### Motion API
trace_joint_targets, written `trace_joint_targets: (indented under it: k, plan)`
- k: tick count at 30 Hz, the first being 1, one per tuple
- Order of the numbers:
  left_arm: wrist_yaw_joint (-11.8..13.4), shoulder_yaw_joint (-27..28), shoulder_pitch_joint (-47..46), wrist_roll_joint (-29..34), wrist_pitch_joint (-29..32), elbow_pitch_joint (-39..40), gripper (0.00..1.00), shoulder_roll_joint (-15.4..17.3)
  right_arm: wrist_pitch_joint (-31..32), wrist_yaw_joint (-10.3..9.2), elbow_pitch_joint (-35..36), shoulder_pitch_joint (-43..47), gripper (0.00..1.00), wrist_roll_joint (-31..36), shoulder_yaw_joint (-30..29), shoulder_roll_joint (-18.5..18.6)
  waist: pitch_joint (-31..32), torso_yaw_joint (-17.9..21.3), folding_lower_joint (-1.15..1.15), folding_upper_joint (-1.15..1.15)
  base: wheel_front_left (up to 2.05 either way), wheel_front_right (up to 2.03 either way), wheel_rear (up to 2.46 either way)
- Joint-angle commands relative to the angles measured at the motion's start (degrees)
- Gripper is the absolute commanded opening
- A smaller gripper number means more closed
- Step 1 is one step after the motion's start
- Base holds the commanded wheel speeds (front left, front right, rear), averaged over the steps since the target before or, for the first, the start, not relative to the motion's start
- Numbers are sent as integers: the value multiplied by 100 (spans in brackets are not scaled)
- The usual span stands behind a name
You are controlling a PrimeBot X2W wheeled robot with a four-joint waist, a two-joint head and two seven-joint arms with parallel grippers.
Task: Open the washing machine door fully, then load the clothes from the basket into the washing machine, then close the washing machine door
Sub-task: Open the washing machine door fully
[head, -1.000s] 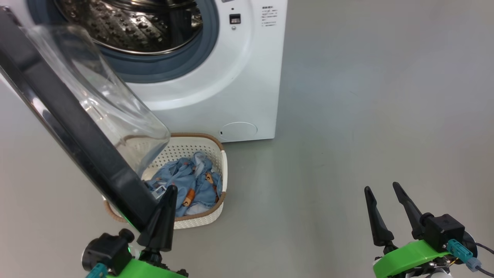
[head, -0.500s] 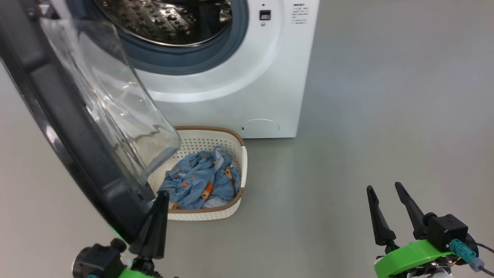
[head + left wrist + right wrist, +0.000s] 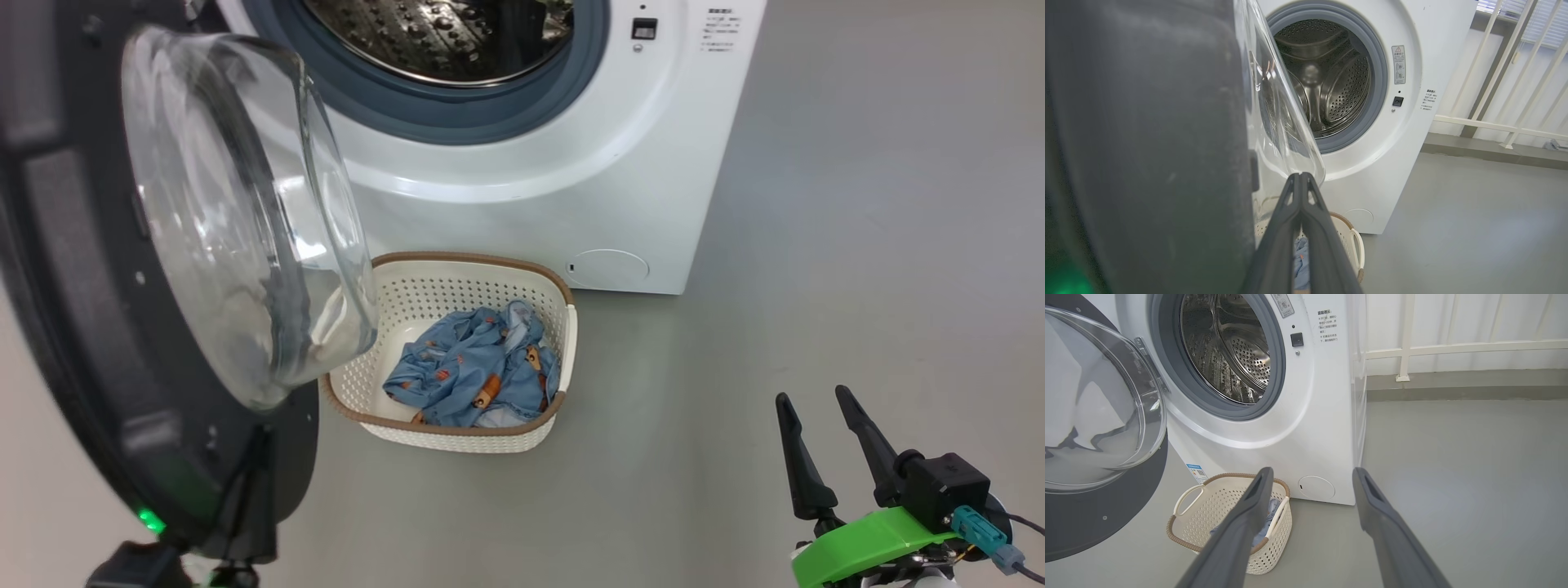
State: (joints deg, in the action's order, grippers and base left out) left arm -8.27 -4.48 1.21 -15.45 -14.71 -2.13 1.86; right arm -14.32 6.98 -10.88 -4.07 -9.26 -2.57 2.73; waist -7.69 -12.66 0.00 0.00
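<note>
Head cam looks down; wrist cams low, both face washing machine (image 3: 1323, 428).

Laundry corner of a bare indoor room: white front-loading washing machine (image 3: 1323, 428) and perforated basket (image 3: 1208, 514) on smooth grey floor (image 3: 1453, 477), white railing (image 3: 1453, 346) along far wall, right.

Grey floor (image 3: 816, 245) carries washing machine (image 3: 522, 212) and basket (image 3: 457, 298) (just beside it).
</note>
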Motion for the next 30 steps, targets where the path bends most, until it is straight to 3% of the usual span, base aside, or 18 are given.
trace_joint_targets:
  k: [1,11,20,30]
  plan:
    - [92,451,-32,31,-29,113,0,112,-68,51,111,-196,100,-10,150,15,8,-89,0,0,0,0,0]
    - [254,1259,-129,-118,-29,-35,0,103,-68,51,86,-210,100,-11,212,15,21,-66,0,0,0,0,0]
    - [691,2265,-493,-379,-29,-445,0,102,-68,51,88,-215,100,28,175,15,-133,154,0,0,0,0,0]
    - [874,3284,-1006,-670,-29,-704,0,102,-68,51,139,-312,100,104,169,15,-334,252,0,0,0,0,0]
